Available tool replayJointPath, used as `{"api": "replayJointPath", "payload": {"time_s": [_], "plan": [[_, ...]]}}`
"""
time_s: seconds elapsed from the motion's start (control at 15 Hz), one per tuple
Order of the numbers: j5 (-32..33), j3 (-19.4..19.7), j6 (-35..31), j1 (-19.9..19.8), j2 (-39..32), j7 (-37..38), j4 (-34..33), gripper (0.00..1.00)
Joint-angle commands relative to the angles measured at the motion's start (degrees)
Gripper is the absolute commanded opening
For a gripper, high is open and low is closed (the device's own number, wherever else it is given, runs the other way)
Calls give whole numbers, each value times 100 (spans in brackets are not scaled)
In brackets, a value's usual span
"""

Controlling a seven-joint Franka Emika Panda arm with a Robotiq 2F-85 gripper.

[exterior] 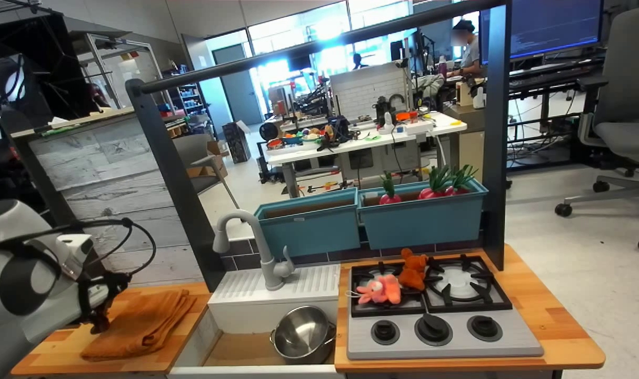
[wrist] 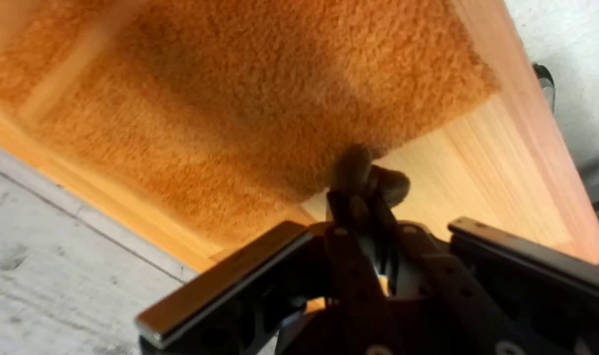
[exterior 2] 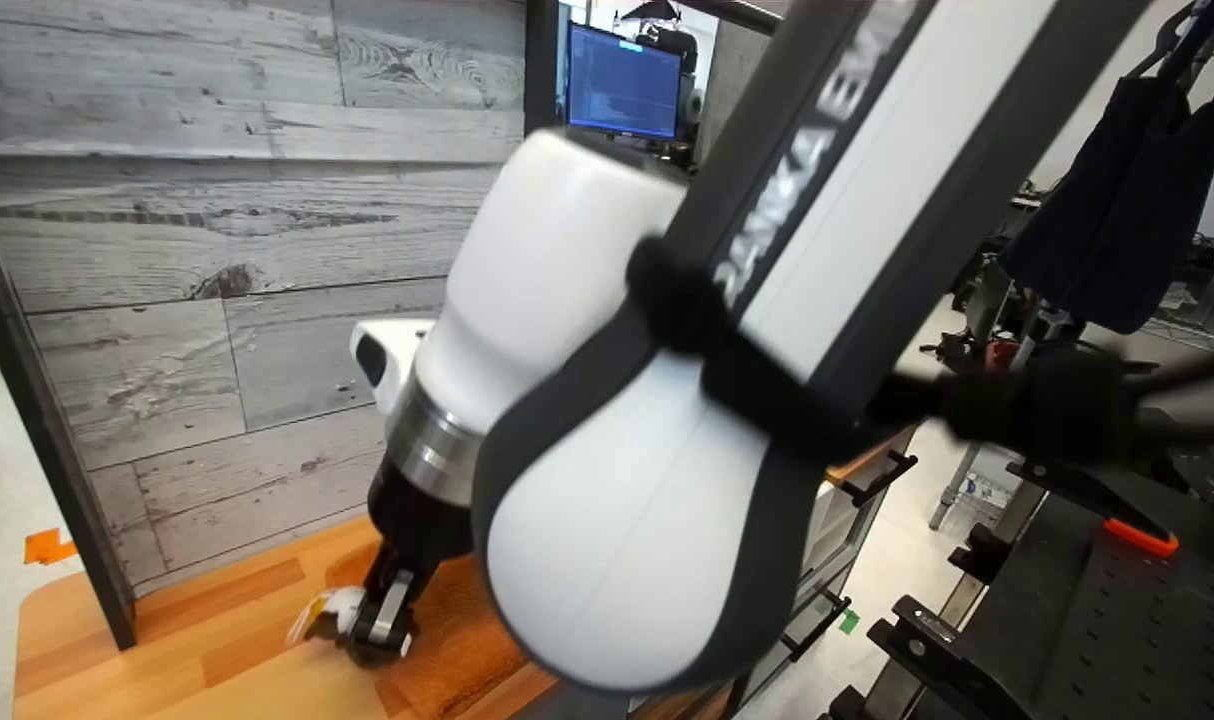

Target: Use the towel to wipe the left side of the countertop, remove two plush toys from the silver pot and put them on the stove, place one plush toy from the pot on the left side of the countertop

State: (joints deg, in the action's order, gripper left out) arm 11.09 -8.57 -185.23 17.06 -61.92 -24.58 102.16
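My gripper [wrist: 361, 209] pinches the dark plush toy [wrist: 393, 186] by the towel [wrist: 280, 103] over the left side of the countertop [wrist: 487, 182], presumably for placement there, since two plush toys [exterior: 380, 290] already occupy the stove [exterior: 514, 338].

The towel [wrist: 260, 98] is matt cloth with a rough, nubbly pile; the countertop [exterior: 556, 329] is smooth, grained wood. The silver pot [exterior: 298, 327] is glossy metal, while the stove [exterior: 503, 345] has a duller grey face and matt black grates [exterior: 446, 292]. The two plush toys [exterior: 382, 290] look like fuzzy cloth, the planters [exterior: 422, 223] smooth plastic.
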Motion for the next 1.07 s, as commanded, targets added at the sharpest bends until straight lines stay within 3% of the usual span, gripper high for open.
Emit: {"api": "replayJointPath", "payload": {"time_s": [0.0, 0.07, 0.2, 0.4, 0.67, 0.87, 1.0], "plan": [[258, 384, -548, 419, -1176, 311, -1269, 14], [267, 458, -733, 508, -1329, 335, -1451, 39], [331, 514, -1174, 554, -1452, 345, -1622, 44], [347, 663, -1673, 657, -1437, 343, -1551, 66], [307, 840, -1685, 695, -442, 465, -348, 94], [556, 556, -1793, 302, 246, 525, 422, 100], [909, 162, -1731, -198, 724, 605, 943, 100]]}}
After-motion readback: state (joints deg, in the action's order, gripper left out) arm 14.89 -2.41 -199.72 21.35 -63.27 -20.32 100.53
